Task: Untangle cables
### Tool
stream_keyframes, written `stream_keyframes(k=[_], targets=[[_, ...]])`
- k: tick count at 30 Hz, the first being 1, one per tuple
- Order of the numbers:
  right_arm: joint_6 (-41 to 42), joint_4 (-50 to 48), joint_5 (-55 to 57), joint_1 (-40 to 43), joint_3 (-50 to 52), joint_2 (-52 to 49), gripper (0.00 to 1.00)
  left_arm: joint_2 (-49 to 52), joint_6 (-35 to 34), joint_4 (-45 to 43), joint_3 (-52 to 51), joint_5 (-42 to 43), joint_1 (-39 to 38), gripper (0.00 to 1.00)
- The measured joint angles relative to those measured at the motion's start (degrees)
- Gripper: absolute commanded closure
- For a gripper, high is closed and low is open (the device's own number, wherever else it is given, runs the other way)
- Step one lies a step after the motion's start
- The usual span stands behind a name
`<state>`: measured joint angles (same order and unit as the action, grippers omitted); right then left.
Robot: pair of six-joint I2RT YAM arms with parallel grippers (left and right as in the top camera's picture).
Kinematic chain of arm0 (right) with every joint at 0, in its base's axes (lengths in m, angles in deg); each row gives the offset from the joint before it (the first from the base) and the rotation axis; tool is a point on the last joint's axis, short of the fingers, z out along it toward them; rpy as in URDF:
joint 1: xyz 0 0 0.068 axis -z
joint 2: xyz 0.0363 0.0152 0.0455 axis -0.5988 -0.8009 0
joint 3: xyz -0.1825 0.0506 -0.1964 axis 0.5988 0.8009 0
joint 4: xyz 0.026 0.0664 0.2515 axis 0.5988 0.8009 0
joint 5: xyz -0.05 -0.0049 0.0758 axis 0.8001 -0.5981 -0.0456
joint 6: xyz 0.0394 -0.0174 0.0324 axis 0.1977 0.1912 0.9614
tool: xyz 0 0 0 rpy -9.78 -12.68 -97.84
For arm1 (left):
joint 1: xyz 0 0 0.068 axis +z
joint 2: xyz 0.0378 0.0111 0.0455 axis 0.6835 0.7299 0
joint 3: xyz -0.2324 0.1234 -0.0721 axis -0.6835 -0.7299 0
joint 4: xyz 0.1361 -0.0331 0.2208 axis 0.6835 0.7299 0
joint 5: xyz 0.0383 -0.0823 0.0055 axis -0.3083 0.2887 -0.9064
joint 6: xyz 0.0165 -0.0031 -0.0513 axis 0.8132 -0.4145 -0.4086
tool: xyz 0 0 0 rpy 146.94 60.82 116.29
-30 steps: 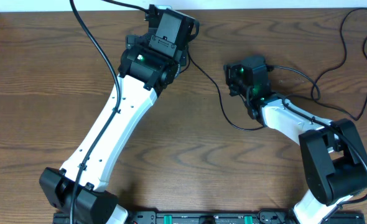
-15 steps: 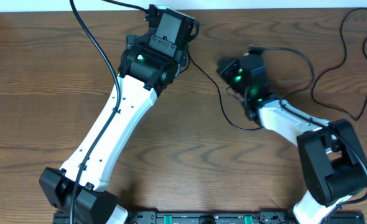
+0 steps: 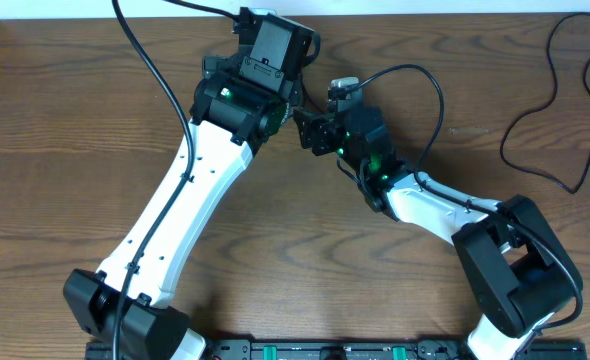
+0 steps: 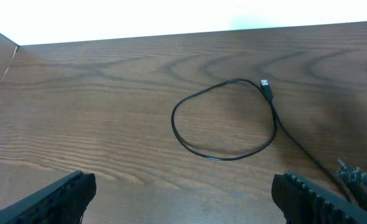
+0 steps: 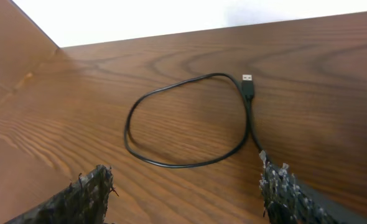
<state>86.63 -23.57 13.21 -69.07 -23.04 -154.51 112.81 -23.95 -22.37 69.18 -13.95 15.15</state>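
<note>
Looped black cable (image 5: 129,130): lies flat on the surface (image 4: 78,106) in one open oval. Both wrist views look down on it.
Plug (image 5: 247,81): a small USB end with a metal tip, at the far right of the loop, pointing away from the cameras.
Tail: leaves the loop just below the plug and runs toward the near right. It slips out of sight behind the right-hand finger (image 5: 283,186) of the right claw; whether the two touch cannot be told.
Right claw (image 5: 183,180): fingers apart, nothing between them — the loop lies on the wood just ahead of the gap.
Left claw (image 4: 183,183): fingers wide apart and empty, facing the same loop.
Second black cable (image 3: 554,85): thin, winding in loose bends along the far right of the surface, well apart from both claws.
Arms: in the overhead view the two wrists sit close together near the far edge — the loop cannot be made out in that view.
</note>
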Motion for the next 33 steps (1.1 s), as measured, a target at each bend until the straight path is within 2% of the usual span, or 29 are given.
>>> stream_keyframes(k=[3,8,13,19,28,33], targets=[[-1.55,1.51,0.57,0.24,0.00,-0.11,0.27,0.00,0.00,0.00,0.00,0.02,0.00,0.05],[-3.72,8.55,4.28,0.70,0.00,-0.35,0.35,0.00,-0.02,0.00,0.00,0.00,0.00,0.05],[-6.32,15.37,8.35,1.79,0.00,-0.74,0.38,0.00,0.00,0.00,0.00,0.00,0.00,0.04],[-8.44,22.29,10.01,3.93,0.00,-0.81,0.48,0.00,-0.02,-0.02,0.00,0.00,0.00,0.05],[-13.25,28.96,9.42,4.46,0.00,-0.85,0.51,0.00,-0.02,0.00,0.00,0.00,0.00,0.04],[-14.12,29.46,9.38,4.48,0.00,-0.85,0.52,0.00,0.00,0.00,0.00,0.00,0.00,0.04]])
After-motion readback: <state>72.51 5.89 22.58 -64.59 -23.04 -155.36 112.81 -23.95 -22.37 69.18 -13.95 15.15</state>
